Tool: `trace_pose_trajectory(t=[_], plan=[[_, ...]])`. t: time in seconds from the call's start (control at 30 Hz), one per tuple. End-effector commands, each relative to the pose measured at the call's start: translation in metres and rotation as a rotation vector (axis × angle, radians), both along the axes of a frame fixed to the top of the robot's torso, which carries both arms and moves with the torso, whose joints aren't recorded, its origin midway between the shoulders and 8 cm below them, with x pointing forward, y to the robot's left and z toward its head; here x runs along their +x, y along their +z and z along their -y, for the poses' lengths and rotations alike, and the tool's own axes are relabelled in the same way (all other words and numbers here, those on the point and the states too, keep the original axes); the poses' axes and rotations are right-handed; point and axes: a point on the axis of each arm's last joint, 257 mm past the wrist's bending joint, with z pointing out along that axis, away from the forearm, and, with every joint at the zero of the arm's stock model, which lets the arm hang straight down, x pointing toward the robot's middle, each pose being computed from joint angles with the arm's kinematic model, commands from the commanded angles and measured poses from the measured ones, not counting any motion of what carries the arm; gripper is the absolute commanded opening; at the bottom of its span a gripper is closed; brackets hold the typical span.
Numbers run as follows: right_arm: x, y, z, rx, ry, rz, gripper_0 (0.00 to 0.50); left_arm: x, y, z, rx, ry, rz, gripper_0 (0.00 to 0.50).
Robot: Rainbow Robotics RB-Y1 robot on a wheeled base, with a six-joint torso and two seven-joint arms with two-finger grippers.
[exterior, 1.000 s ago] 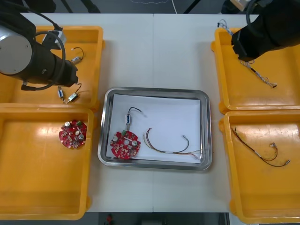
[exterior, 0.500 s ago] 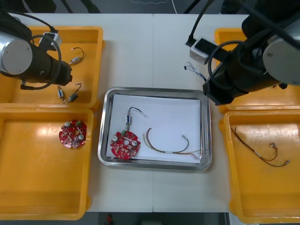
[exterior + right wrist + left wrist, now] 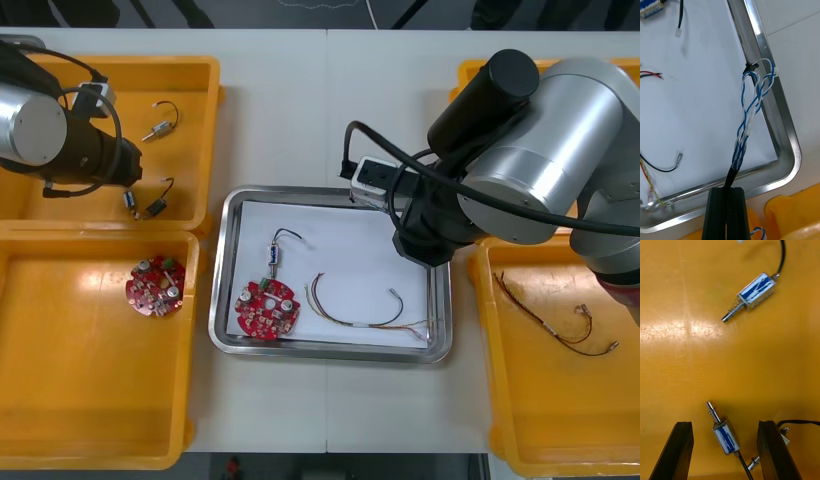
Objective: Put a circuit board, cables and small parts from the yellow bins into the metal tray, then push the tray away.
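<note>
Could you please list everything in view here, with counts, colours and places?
table: one, light, under everything.
bins: four, yellow, two at each side of the table.
tray: one, metal, white inside, between the bins.
circuit boards: two, red, one in the near left bin, one in the tray.
small metal parts: four, silver and blue, three in the far left bin, one in the tray.
red and yellow cable: one, in the tray.
black cable: one, in the near right bin.
blue and white cable: one, twisted, hanging over the tray near its corner.
left tool: one, black, open above a small metal part in the far left bin.
right tool: one, black, shut on the blue and white cable.
</note>
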Motion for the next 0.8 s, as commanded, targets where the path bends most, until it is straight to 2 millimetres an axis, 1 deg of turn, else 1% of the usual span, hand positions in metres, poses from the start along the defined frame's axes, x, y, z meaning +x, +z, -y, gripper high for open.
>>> trace_pose_trajectory(t=[0.03, 0.07, 0.1, 0.13, 0.3, 0.4, 0.5, 0.7, 0.8], plan=[[0.008, -0.013, -0.016, -0.03, 0.116, 0.018, 0.0, 0.017, 0.027, -0.022, 0.021, 0.0, 0.06, 0.5], [0.01, -0.019, -0.021, -0.04, 0.154, 0.024, 0.0, 0.016, 0.023, -0.023, 0.019, 0.002, 0.052, 0.5], [0.012, -0.021, -0.021, -0.046, 0.162, 0.028, 0.0, 0.017, 0.023, -0.022, 0.019, 0.001, 0.052, 0.5], [0.015, -0.025, -0.023, -0.053, 0.178, 0.034, 0.0, 0.015, 0.019, -0.021, 0.023, 0.001, 0.043, 0.5], [0.023, -0.045, -0.038, -0.096, 0.288, 0.07, 0.0, 0.012, 0.009, -0.015, 0.018, -0.006, 0.022, 0.5], [0.028, -0.055, -0.04, -0.117, 0.333, 0.078, 0.0, 0.009, 0.004, -0.011, -0.001, -0.008, 0.011, 0.5], [0.032, -0.062, -0.039, -0.138, 0.376, 0.081, 0.0, 0.008, -0.002, -0.012, 0.008, -0.009, 0.006, 0.5], [0.047, -0.076, -0.021, -0.207, 0.421, 0.086, 0.0, 0.005, -0.021, -0.009, 0.012, -0.017, 0.008, 0.5], [0.052, -0.078, -0.02, -0.203, 0.415, 0.093, 0.0, 0.002, -0.028, -0.01, 0.015, -0.017, -0.004, 0.5]])
